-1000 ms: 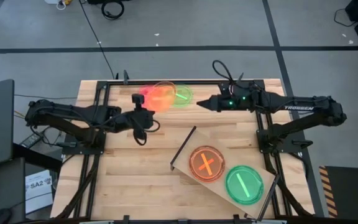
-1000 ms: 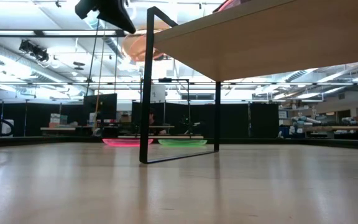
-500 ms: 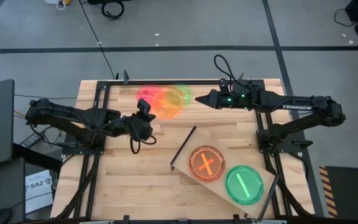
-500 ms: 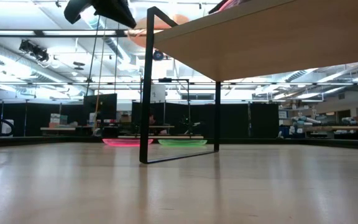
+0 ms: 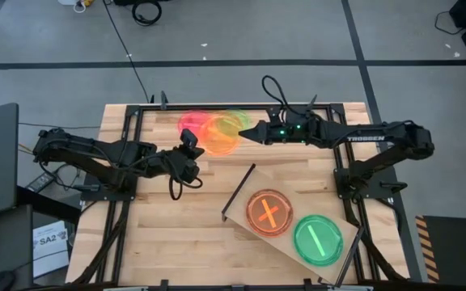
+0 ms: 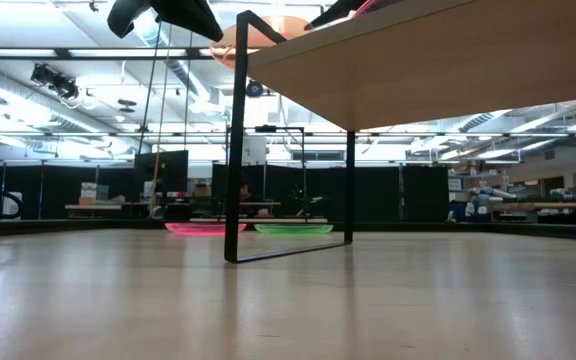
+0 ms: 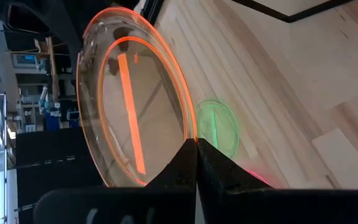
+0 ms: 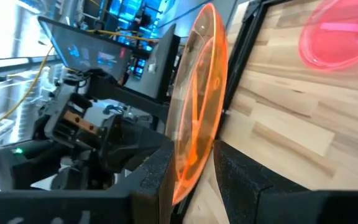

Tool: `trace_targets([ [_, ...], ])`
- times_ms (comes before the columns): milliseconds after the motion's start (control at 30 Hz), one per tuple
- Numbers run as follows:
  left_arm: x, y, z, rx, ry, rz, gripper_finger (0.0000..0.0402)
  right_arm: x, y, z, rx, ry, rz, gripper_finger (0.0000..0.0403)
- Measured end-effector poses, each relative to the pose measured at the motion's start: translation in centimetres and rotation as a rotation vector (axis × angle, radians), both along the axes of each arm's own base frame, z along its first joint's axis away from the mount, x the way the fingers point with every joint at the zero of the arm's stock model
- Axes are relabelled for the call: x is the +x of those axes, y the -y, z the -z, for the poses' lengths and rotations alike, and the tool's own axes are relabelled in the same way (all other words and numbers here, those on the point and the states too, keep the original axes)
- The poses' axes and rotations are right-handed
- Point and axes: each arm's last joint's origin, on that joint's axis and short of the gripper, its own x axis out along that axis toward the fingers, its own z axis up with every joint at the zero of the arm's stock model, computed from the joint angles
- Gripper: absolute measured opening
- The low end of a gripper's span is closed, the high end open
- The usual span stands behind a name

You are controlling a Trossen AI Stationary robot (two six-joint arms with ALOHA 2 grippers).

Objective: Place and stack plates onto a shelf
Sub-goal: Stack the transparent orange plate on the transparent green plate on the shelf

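Observation:
My left gripper [image 5: 197,148] is shut on a neon orange plate [image 5: 221,133], held up in the air over the far part of the table. In the left wrist view the plate [image 7: 135,106] is roughly level with its streak showing. My right gripper [image 5: 243,134] is open at the plate's opposite side. Its fingers [image 8: 160,168] stand on either side of the plate's rim [image 8: 194,143], and I cannot tell whether they touch it. A pink plate [image 5: 189,123] and a green plate [image 5: 239,121] lie flat on the table. The shelf [image 5: 241,212] carries an orange plate [image 5: 269,212] and a green plate [image 5: 318,240]. My left gripper pinches the orange plate's rim [image 7: 190,134] between its two fingers, coming level from the table's left side. The plate is lifted clear of the table and is held nearly flat beyond the fingertips.
The shelf stands aslant at the near right of the table on thin black legs [image 6: 236,150]. Bare tabletop [image 5: 168,234] lies to its left. Black frame rails [image 5: 136,121] run along the table's far and side edges.
The left gripper has carried the orange plate a little toward the right and the near edge, away from above the pink plate. The right gripper has moved left toward the plate, and its fingers now reach the rim.

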Motion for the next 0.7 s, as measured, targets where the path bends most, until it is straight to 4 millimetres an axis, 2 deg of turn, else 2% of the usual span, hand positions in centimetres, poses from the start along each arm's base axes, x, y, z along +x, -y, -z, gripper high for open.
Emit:
trace_targets([
  [300, 0.0, 0.0, 0.0, -0.001, 0.0, 0.0, 0.0004, 0.19, 0.0, 0.46, 0.005, -0.026, -0.013, 0.0111],
  [700, 0.0, 0.0, 0.0, 0.0, -0.001, 0.0, 0.0011, 0.18, 0.01, 0.49, -0.006, -0.03, -0.016, 0.0049],
])
